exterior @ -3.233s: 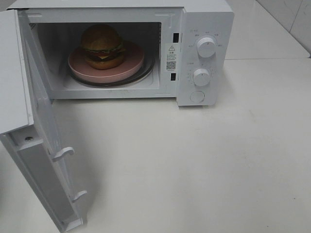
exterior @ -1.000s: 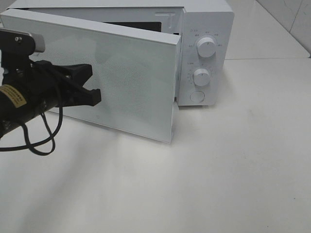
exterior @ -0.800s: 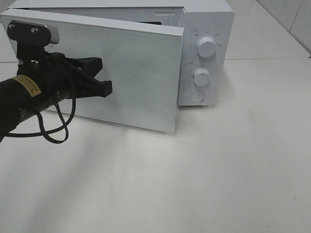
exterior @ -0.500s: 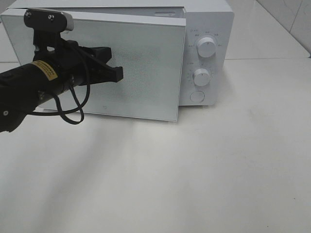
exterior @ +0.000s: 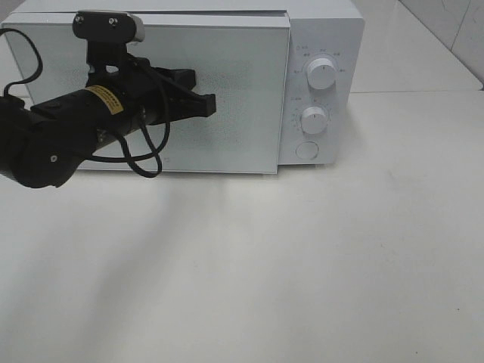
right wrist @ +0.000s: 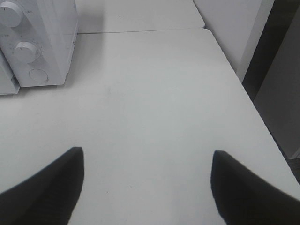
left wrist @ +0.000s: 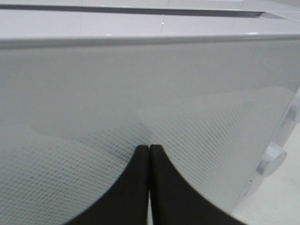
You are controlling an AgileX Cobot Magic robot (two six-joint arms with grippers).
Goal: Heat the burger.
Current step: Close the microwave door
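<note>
Microwave (exterior: 321, 30) sat on the table (exterior: 340, 265), door (exterior: 249, 91) about flush shut; left gripper (exterior: 209, 106) was closed on nothing, tips against the door face, and right gripper (right wrist: 146, 180) gaped wide and empty over the table. Burger was not visible, likely behind the door, so facing and long axis couldn't be told; judged light, soft, squashy, better lifted from underneath than pinched.

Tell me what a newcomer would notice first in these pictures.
The black left gripper, jaws shut, reaches across the door of the white microwave, its tips at or against the frosted panel, which looks closed or nearly so. To the door's right sit two round white knobs above a round button. The right gripper hangs open above the white table.
</note>
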